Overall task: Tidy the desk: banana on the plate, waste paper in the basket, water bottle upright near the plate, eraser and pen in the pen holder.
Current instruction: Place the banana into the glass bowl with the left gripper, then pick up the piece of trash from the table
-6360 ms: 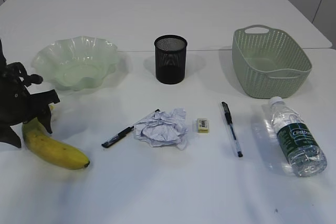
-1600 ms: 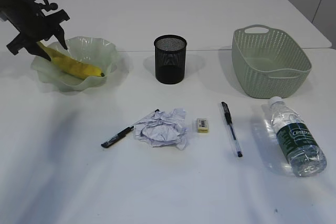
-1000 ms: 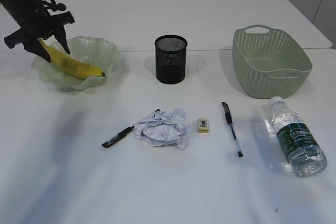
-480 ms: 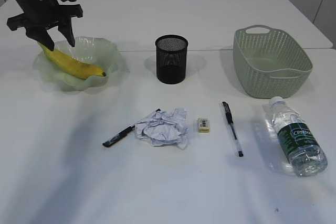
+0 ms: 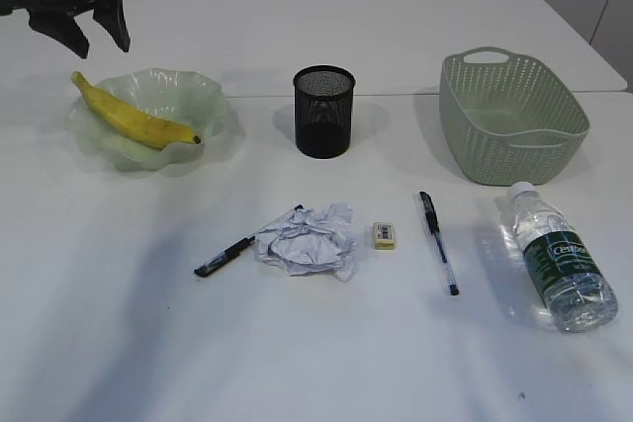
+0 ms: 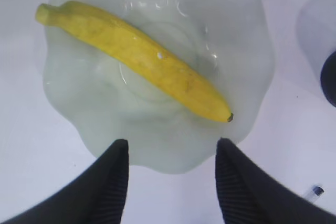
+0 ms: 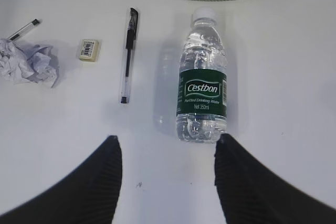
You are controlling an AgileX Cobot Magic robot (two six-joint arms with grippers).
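Step in hand: banana placement, judged complete. Banana [image 5: 132,121] lies diagonally across the plate [image 5: 203,96], stalk over the far-left rim. Left gripper [image 5: 91,32], jaws apart and empty, hangs above and behind the plate; half a second earlier it stood down at the banana's stalk, now raised clear.

Right gripper [image 7: 167,179]: jaws apart, empty, above the water bottle [image 7: 203,91] (on its side, cap toward the basket [image 5: 514,116]).

Outstanding on the desk [image 5: 316,353]: waste paper [image 5: 307,241], eraser [image 5: 384,234], two pens [image 5: 436,241] [image 5: 224,256]; pen holder [image 5: 323,111] unfilled.

Next move likely calls for a descent onto one of these, jaws straddling it.
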